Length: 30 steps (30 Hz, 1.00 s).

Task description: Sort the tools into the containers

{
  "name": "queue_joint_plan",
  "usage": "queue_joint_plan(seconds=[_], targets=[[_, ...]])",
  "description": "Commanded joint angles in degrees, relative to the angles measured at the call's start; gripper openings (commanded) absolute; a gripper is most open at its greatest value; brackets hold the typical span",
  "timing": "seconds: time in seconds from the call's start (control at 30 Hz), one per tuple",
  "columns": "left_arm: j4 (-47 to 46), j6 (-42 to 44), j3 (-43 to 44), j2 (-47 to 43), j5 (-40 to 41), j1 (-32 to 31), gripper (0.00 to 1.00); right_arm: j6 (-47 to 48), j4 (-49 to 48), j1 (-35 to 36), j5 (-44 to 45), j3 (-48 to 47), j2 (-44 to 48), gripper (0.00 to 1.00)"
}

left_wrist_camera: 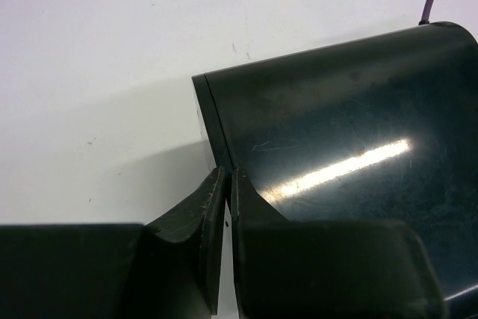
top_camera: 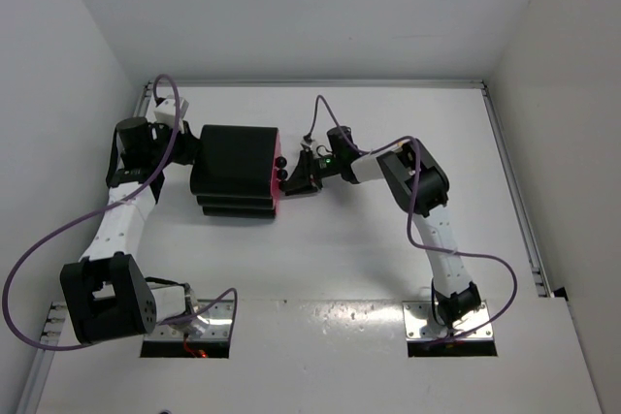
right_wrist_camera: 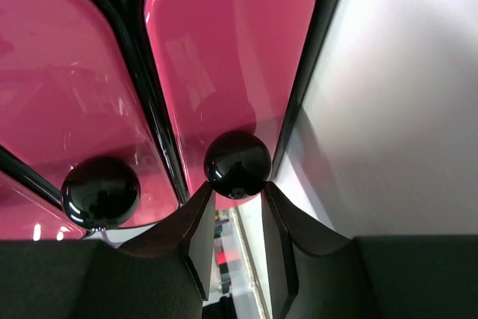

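Note:
The containers (top_camera: 233, 170) are a black unit of stacked magenta-pink drawers (right_wrist_camera: 231, 50) on the left half of the table. My left gripper (top_camera: 186, 145) is at its back left corner. In the left wrist view its fingers are almost together (left_wrist_camera: 228, 177) and pinch the thin rear edge of the black case (left_wrist_camera: 343, 132). At the unit's front, my right gripper (top_camera: 294, 179) has its two fingertips (right_wrist_camera: 237, 193) parted just short of a round black knob (right_wrist_camera: 237, 163). That knob belongs to the outermost drawer, next to a white surface. No tools are in view.
A second black knob (right_wrist_camera: 101, 192) sits on the neighbouring drawer, just left of my right gripper. White walls enclose the table (top_camera: 388, 269) on three sides. Purple cables (top_camera: 58, 239) loop off both arms.

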<state>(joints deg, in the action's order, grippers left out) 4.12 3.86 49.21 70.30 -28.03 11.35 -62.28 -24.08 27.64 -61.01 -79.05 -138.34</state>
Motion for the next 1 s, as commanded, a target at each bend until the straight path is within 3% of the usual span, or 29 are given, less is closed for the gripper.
queue_joint_plan(seconds=[0.0,0.57,0.67,0.7,0.83,0.97], targets=[[11.09,0.98,-4.21,2.82,0.79,0.51,0.13,-3.80,-5.45,0.49,1.16,-3.21,-2.01,0.31],[11.09,0.45,-4.21,1.25,-0.80,0.51,0.11,-6.62,-8.44,0.49,1.16,-7.44,-3.60,0.37],[11.09,0.45,-4.21,0.72,0.69,1.03,0.22,-6.02,-8.44,-0.04,0.64,-5.51,-1.32,0.40],[11.09,-0.16,-4.21,0.02,1.22,1.04,0.34,-6.01,-8.44,-0.82,0.63,-4.81,0.34,0.40],[9.33,-1.39,-4.74,-1.40,3.24,2.44,0.60,-3.91,-8.44,-2.06,-0.59,0.54,4.83,0.44],[9.33,-1.92,-4.04,-1.92,3.25,3.58,0.65,0.12,-5.12,-4.16,-1.12,5.39,12.19,0.46]])
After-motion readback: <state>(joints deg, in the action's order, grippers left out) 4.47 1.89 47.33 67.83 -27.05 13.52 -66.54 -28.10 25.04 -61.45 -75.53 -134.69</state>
